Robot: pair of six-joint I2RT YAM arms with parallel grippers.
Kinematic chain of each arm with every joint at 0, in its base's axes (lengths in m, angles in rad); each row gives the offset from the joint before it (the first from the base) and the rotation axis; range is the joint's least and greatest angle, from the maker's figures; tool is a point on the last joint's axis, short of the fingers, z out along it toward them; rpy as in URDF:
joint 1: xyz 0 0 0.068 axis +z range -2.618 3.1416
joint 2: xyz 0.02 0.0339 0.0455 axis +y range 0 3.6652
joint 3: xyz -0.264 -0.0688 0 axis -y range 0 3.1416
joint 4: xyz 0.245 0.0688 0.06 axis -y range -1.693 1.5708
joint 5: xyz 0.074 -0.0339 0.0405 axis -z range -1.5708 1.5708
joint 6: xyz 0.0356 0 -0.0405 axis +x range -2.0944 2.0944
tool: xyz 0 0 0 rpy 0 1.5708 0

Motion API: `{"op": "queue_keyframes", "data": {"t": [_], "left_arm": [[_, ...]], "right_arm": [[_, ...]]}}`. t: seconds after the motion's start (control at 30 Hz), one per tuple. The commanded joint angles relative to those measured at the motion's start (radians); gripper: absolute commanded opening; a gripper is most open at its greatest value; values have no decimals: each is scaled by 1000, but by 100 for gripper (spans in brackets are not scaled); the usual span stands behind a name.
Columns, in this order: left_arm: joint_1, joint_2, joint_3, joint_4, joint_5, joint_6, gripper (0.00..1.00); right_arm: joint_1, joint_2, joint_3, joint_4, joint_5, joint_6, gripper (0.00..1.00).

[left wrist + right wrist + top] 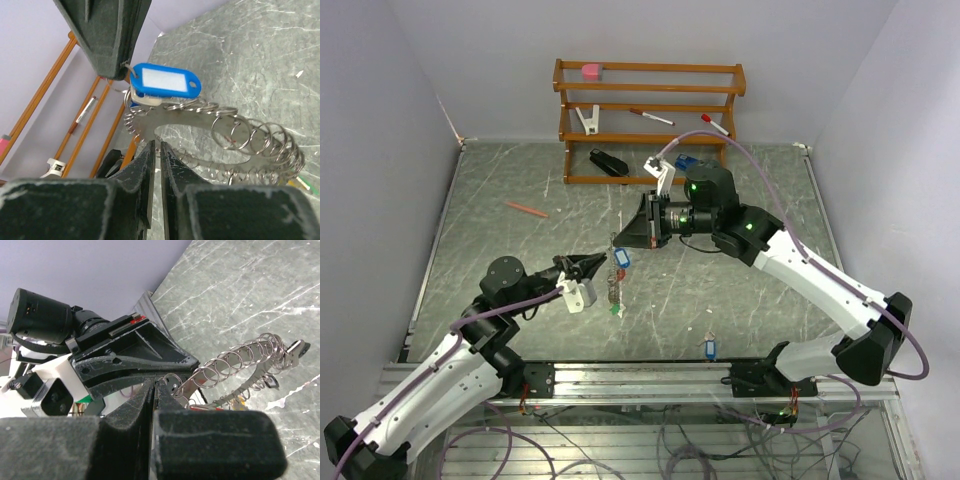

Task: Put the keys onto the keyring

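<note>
The keyring (pixel 613 282), a flat metal ring fringed with small wire loops, hangs edge-on above the table. My left gripper (pixel 600 264) is shut, its fingertips just short of the rim in the left wrist view (pixel 156 146), where the keyring (pixel 150 120) spreads out beyond them. My right gripper (pixel 617 238) is shut on the wire loop of a key with a blue tag (pixel 622 259), right at the keyring's top. The blue tag (pixel 167 82) hangs from the right fingertips (pixel 107 35). In the right wrist view the right gripper (pixel 156 385) nearly touches the keyring (pixel 240 360).
A second blue-tagged key (pixel 710 349) lies on the table near the front edge. A wooden rack (pixel 650 120) stands at the back with markers, a white clip and a pink item. A black stapler (pixel 608 162) lies on its bottom shelf. An orange pen (pixel 527 209) lies at the left.
</note>
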Motion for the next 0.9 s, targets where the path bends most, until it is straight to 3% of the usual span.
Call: {"op": "queue_keyframes", "data": {"t": [0.0, 0.3, 0.43, 0.87], "left_arm": [[17, -5, 39, 7, -3, 2, 20], [18, 20, 82, -10, 113, -53, 45], [18, 39, 91, -9, 134, -71, 51], [18, 64, 103, 6, 151, -83, 35]], "right_arm": [[-9, -49, 15, 20, -43, -11, 0], [-8, -72, -1, 2, -67, -15, 0], [-9, -83, -16, 7, -74, -13, 0], [-9, -103, -71, 30, -84, 5, 0]]}}
